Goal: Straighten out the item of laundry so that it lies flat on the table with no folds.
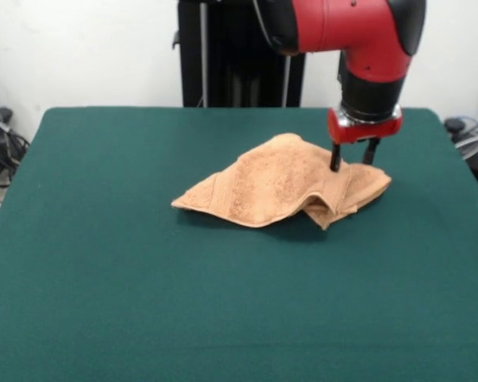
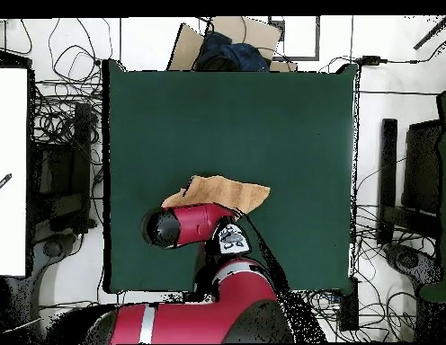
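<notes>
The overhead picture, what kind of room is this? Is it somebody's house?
Probably not a house; it looks like a robot lab or workshop. A red robot arm reaches over a green table holding only a crumpled towel, and tangled cables and equipment cover the floor around it.

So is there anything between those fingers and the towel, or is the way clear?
Nothing visible stands between them. The gripper is already down at the towel, its two fingers apart at the far right corner. The green table around the towel shows no other objects.
</notes>
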`<state>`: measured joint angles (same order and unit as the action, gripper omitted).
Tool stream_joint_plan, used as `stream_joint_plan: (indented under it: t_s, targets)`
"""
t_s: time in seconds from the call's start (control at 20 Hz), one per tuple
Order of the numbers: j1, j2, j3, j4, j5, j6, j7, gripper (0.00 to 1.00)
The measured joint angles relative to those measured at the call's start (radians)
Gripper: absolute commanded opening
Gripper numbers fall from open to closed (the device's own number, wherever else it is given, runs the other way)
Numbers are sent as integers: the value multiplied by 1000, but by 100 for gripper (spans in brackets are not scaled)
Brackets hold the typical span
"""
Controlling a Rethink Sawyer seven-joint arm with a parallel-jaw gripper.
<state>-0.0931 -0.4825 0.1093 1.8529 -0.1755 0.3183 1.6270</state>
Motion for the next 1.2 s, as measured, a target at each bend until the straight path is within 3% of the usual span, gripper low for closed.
stream_joint_plan:
  t_s: [0.25, 0.3, 0.95, 1.2]
  targets:
    - [0, 0, 0, 0, 0, 0, 0, 100]
    - [0, 0, -1, 0, 0, 0, 0, 0]
    - [-2, -2, 0, 1, 0, 0, 0, 0]
    - [-50, -57, 25, 48, 3, 3, 0, 0]
